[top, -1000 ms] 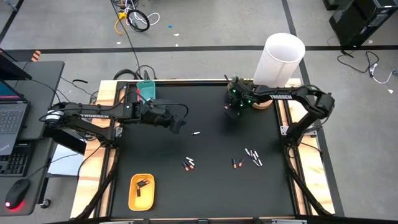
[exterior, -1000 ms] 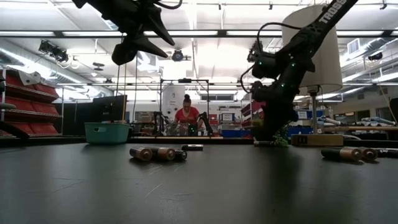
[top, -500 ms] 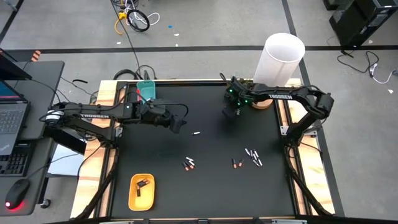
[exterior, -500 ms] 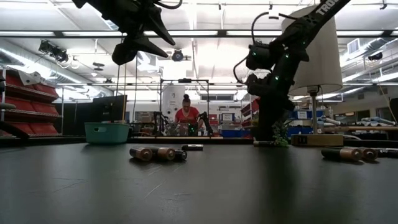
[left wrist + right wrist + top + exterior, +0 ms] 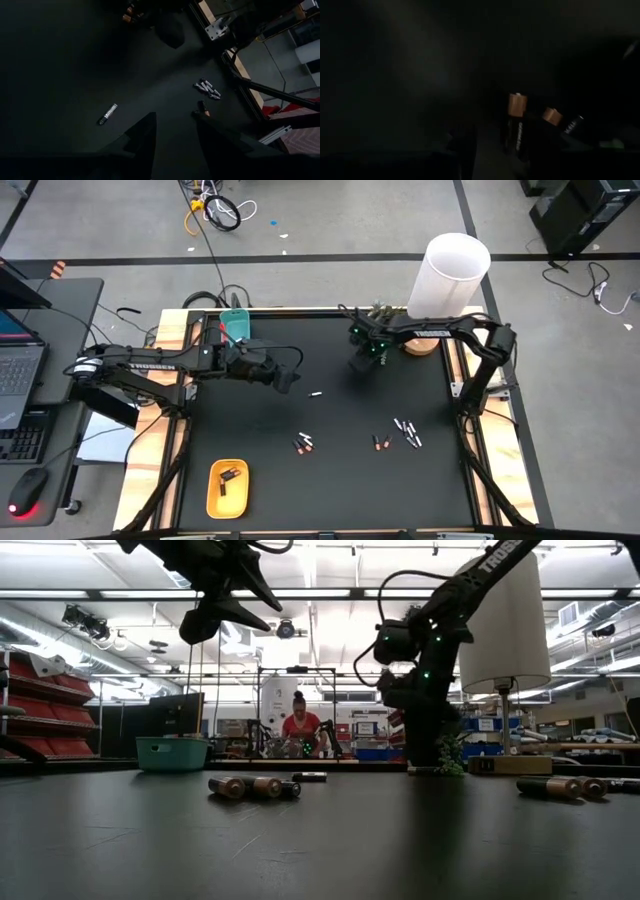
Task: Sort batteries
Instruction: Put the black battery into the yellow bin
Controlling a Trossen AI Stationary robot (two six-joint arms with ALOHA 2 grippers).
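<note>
White "TROSSEN" lettering runs along the forearm of the left arm (image 5: 150,365), beside the teal tray (image 5: 235,325). The same word shows on the right arm (image 5: 435,333) beside the white cylinder (image 5: 450,275), and partly, as "TROSS", in the low view. "DURACELL" print on a copper-topped battery is dim but can be read.

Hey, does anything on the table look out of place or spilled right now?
Nothing looks spilled or damaged. The batteries lie loose on the black table: one pale battery lies alone near the middle, a dark pair below it, and a small cluster to the right. Two more sit in the yellow tray.
</note>
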